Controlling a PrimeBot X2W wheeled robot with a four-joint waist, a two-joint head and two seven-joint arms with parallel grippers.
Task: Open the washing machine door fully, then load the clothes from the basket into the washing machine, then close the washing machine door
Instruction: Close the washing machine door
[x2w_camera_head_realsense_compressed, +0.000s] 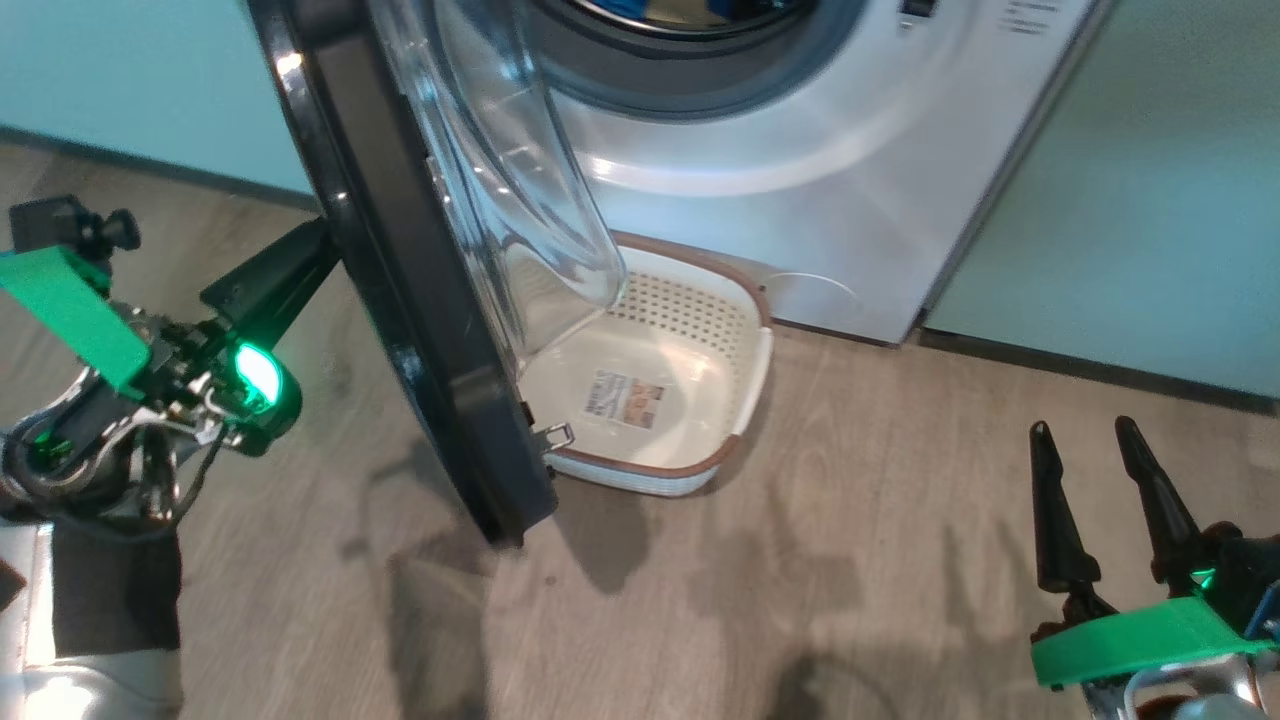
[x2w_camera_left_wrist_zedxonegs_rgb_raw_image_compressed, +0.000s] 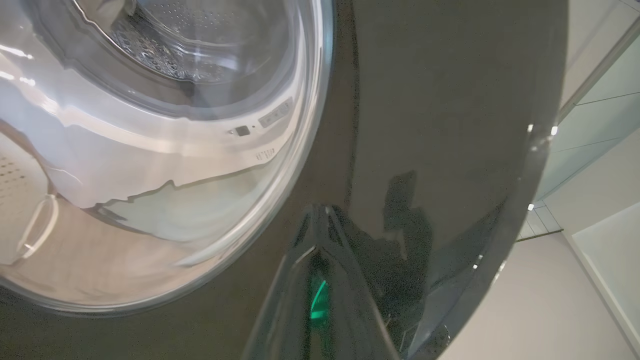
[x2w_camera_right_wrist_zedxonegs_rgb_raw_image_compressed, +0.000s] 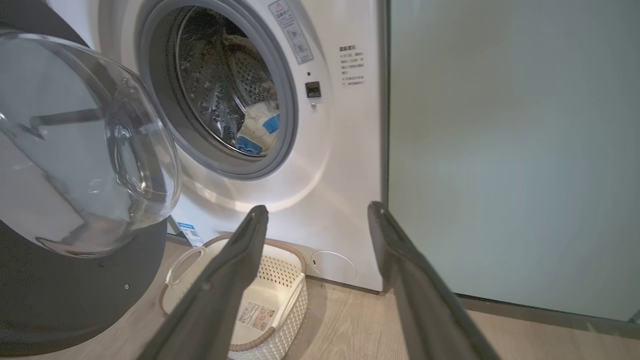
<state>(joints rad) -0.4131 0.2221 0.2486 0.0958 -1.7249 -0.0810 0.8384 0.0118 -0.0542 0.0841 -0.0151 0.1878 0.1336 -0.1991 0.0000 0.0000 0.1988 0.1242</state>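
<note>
One washing machine door (x2w_camera_head_realsense_compressed: 395, 300), swung open, its glass bowl over the left end of the one basket (x2w_camera_head_realsense_compressed: 690, 310) on the floor (x2w_camera_head_realsense_compressed: 850, 560). One washing machine (x2w_camera_head_realsense_compressed: 800, 130); clothes (x2w_camera_right_wrist_zedxonegs_rgb_raw_image_compressed: 257, 131) bunched in the drum, count unreadable. Two grippers. Left gripper (x2w_camera_head_realsense_compressed: 318, 240): jaws closed together, gripping nothing, tips against the door's black outer rim. Right gripper (x2w_camera_head_realsense_compressed: 1082, 430): jaws spread wide, empty, well apart from the door, right of the basket.
</note>
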